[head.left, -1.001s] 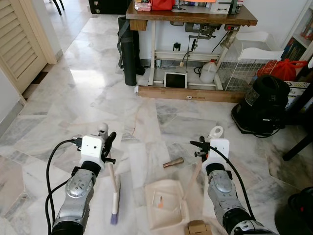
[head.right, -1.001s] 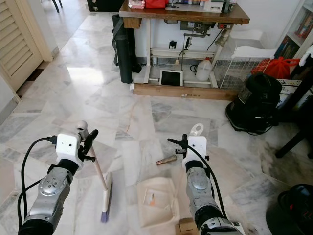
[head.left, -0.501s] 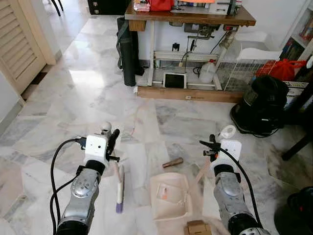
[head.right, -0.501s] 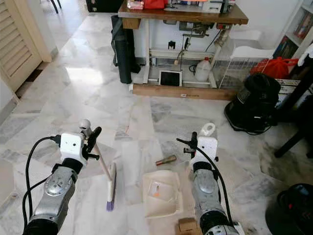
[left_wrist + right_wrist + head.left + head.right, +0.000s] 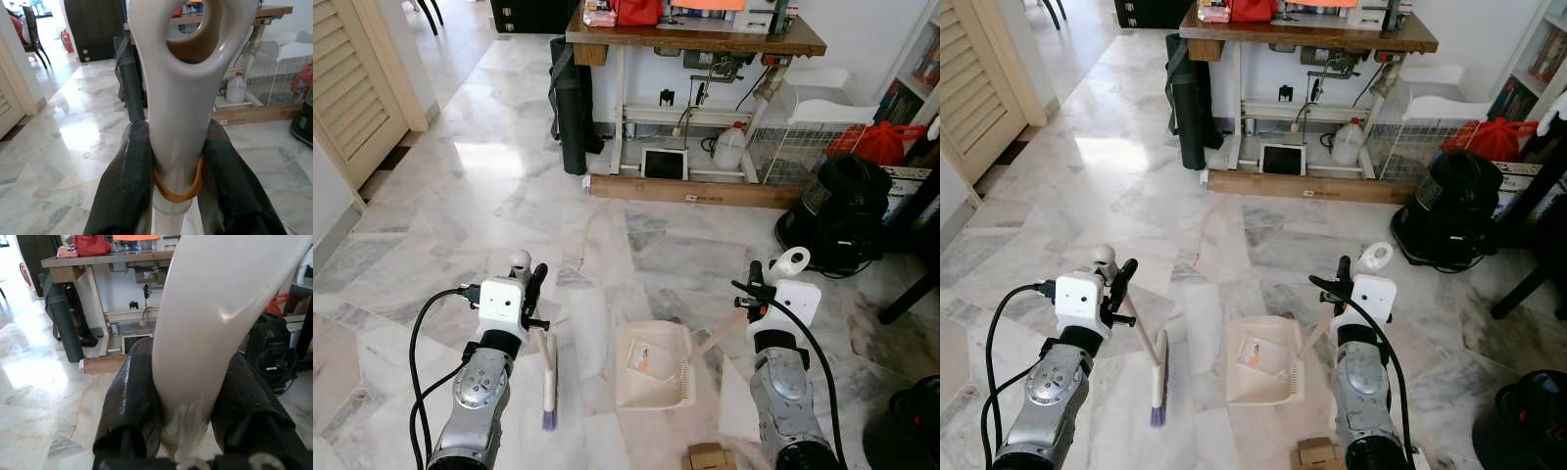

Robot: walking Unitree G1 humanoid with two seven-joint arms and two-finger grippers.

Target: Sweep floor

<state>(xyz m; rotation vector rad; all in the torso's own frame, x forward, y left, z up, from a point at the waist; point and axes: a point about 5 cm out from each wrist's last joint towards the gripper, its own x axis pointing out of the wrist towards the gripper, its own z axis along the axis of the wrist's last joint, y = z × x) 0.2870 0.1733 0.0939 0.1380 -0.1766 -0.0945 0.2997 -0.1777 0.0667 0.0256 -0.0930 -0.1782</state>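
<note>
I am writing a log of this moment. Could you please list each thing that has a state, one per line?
Left gripper: shut on the brush handle.
Right gripper: shut on the dustpan handle.
Brush: bristles on the floor, left of the dustpan.
Dustpan: lifted just off the floor, small scraps inside.

cardboard box (image 5: 709, 457) cut off by bottom edge, small scraps inside my dustpan (image 5: 654, 353) too tiny to identify, brush handle (image 5: 177, 98) running past frame top and bottom, counter (image 5: 695, 34) clutter cropped
</note>
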